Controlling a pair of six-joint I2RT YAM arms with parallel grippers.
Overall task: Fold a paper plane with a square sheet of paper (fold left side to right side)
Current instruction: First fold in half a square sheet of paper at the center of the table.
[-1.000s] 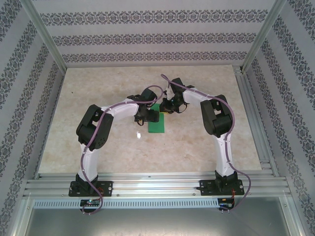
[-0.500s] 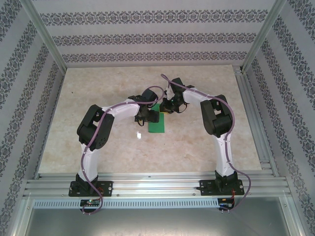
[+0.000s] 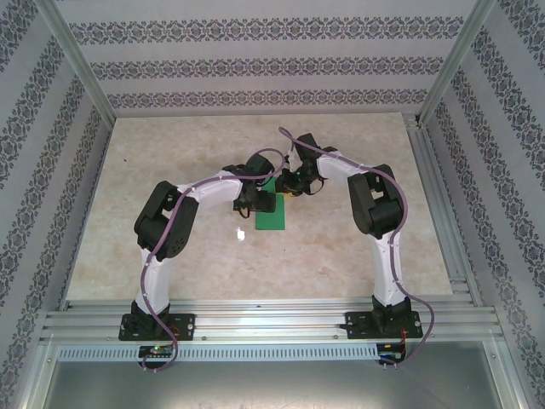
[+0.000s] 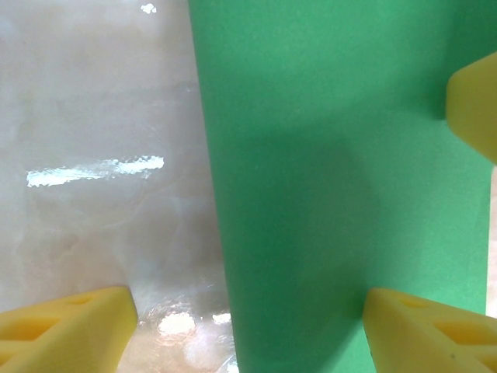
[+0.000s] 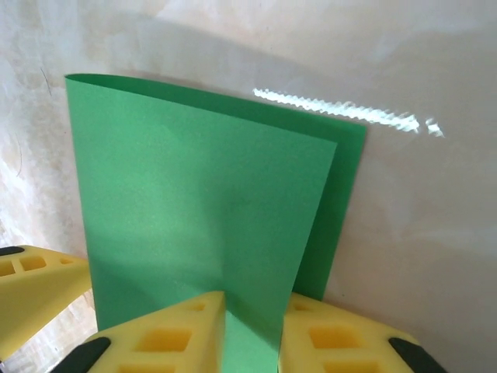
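The square sheet of paper [image 3: 273,216] lies bright green on the table, folded in half into a narrow upright rectangle. In the right wrist view the upper layer of the sheet [image 5: 202,202] sits a little short of the lower layer's right edge. My right gripper [image 5: 255,336] is slightly open over the near end of that upper layer at the sheet's far end [image 3: 292,187]. My left gripper [image 4: 248,334] is open and low over the sheet [image 4: 326,179]. One of its fingers stands on the bare table, the other on the green. It sits at the sheet's left edge [image 3: 255,203].
The marble-patterned table [image 3: 197,256] has free room all around the sheet. A metal rail [image 3: 438,213] runs along the table's right side, and patterned walls close in the back and both sides. A yellow finger of the right gripper [image 4: 475,101] shows in the left wrist view.
The left arm's elbow has crept slightly right. The sheet and the right gripper have stayed where they were.
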